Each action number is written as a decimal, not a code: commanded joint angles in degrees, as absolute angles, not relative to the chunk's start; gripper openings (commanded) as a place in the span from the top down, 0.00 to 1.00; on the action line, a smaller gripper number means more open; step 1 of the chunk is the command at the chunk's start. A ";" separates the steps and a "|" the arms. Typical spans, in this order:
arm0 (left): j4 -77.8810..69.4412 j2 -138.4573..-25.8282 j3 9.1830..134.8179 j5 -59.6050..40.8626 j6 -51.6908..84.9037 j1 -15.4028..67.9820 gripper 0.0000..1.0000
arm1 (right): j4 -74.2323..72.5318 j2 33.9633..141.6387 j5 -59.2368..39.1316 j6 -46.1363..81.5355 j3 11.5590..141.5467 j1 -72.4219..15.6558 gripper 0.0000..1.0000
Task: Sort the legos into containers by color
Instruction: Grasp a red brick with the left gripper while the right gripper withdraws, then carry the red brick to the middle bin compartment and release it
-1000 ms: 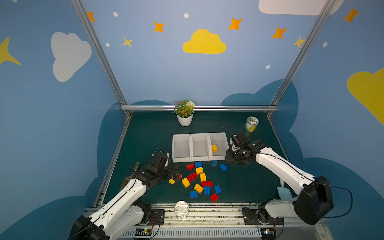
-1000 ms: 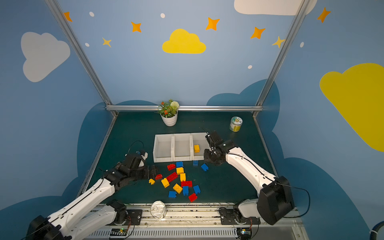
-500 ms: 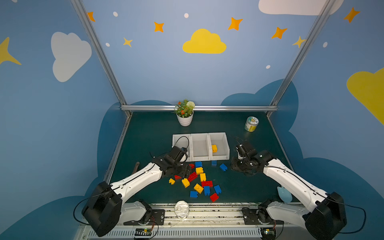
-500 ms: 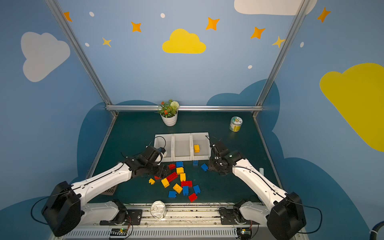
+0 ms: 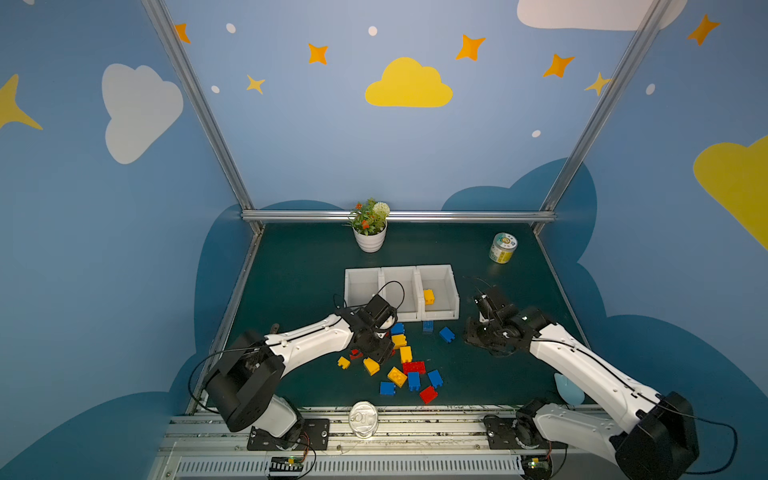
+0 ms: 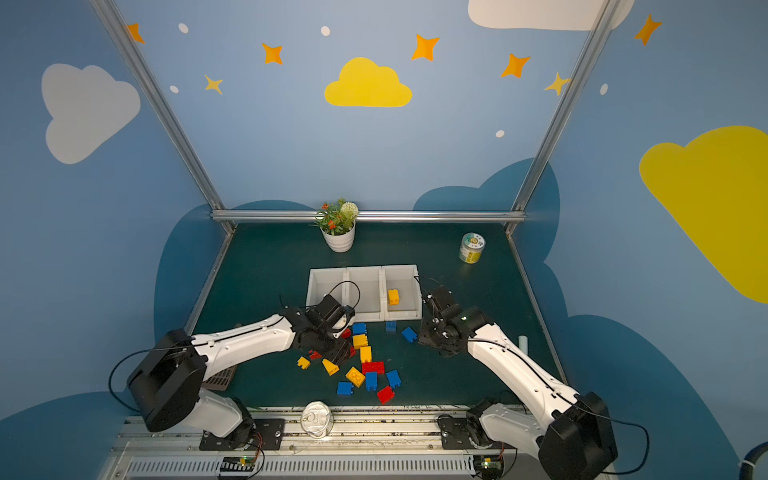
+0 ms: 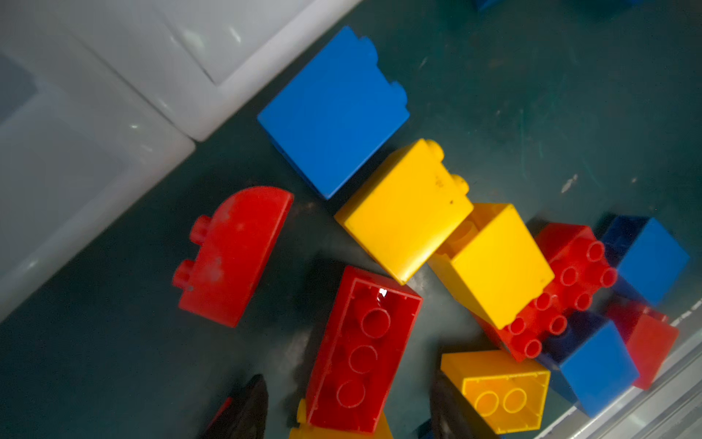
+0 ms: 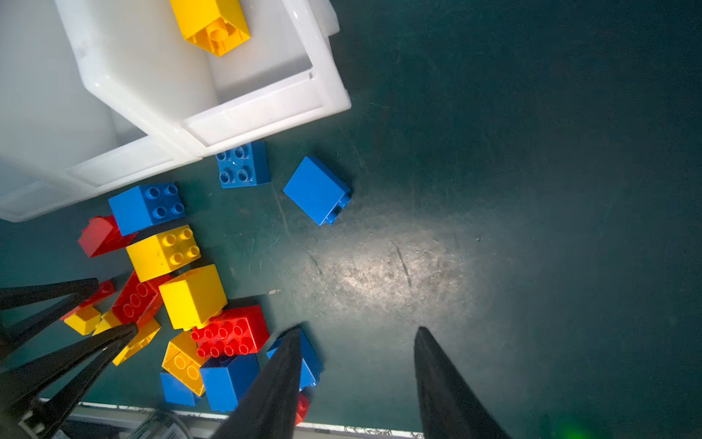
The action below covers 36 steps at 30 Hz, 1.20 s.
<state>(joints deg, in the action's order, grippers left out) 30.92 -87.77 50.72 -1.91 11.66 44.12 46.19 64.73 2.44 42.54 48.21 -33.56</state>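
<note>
Left wrist: red brick (image 7: 361,349) lies lengthwise between parted left jaws; in a top view, right jaws, parted and empty, sit 3 o'clock of pile (image 5: 409,368).

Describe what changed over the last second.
The left hand swung from left of the pile onto it, jaws narrowing astride the long red brick, not yet gripping. The right hand drew back from the rightmost bin, open and empty. The yellow brick in that bin and the rest of the pile stayed put.
</note>
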 commanded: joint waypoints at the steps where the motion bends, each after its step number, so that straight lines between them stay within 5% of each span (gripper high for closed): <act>1: 31.69 -90.05 52.78 -1.01 10.65 44.94 0.34 | 46.19 63.73 3.01 43.51 48.21 -33.98 0.51; 11: 34.00 -96.39 56.67 2.62 8.04 48.00 0.45 | 46.24 63.72 3.32 44.03 47.97 -34.38 0.52; 19: 33.58 -97.27 56.60 2.80 9.13 48.34 0.63 | 46.23 64.02 3.07 43.86 48.08 -34.59 0.55; 36: 37.30 -90.02 61.75 1.15 11.89 48.74 0.68 | 47.28 65.41 2.86 41.63 50.78 -34.72 0.57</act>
